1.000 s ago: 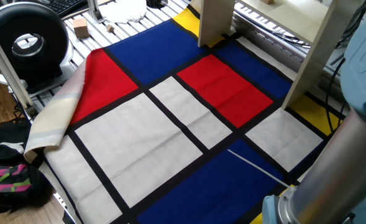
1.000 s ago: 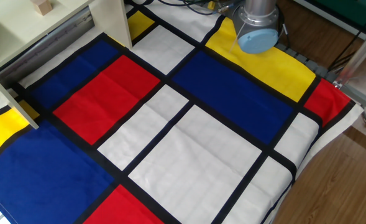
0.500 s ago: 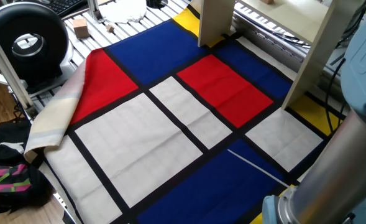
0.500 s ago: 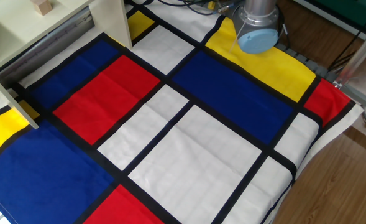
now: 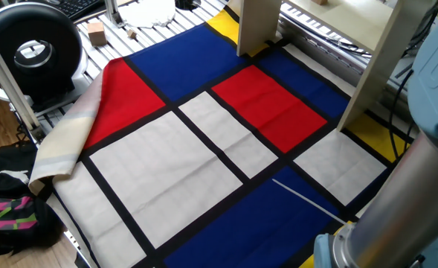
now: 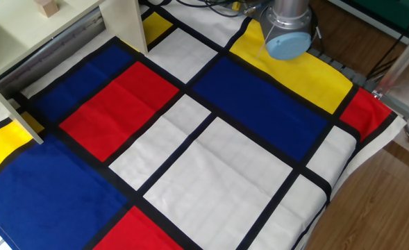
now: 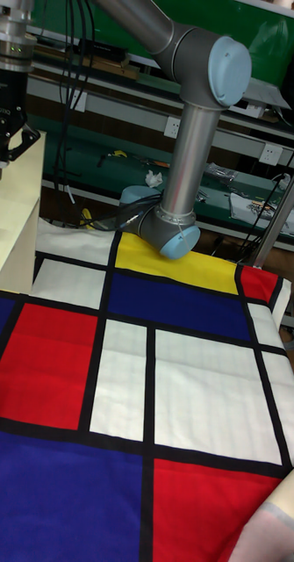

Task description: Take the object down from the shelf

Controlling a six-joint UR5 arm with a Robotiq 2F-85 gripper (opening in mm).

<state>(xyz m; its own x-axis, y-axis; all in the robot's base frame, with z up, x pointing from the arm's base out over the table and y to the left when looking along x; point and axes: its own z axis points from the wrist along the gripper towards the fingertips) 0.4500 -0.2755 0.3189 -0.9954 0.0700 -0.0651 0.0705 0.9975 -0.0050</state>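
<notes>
The object [image 6: 48, 7], a tiny tan wooden cube, sits on top of the shelf [image 6: 23, 31] at the upper left edge of the other fixed view, with nothing touching it. In one fixed view the shelf's cream upright panels [image 5: 257, 26] and the board between them show. The black gripper [image 7: 4, 154] shows only in the tall fixed view, at the top left, hanging over the cream shelf board [image 7: 10, 228]. Its fingers are cut off by the frame edge, so I cannot tell whether they are open or shut. Only a sliver of the cube shows in that view, at the left edge.
A cloth of red, blue, white and yellow rectangles [image 5: 204, 149] covers the table. A bigger tan block [image 5: 95, 32] lies on the bare ribbed table beyond the cloth, near a black round device [image 5: 31, 50]. The arm's grey base joint [image 6: 285, 31] stands at the cloth's far edge.
</notes>
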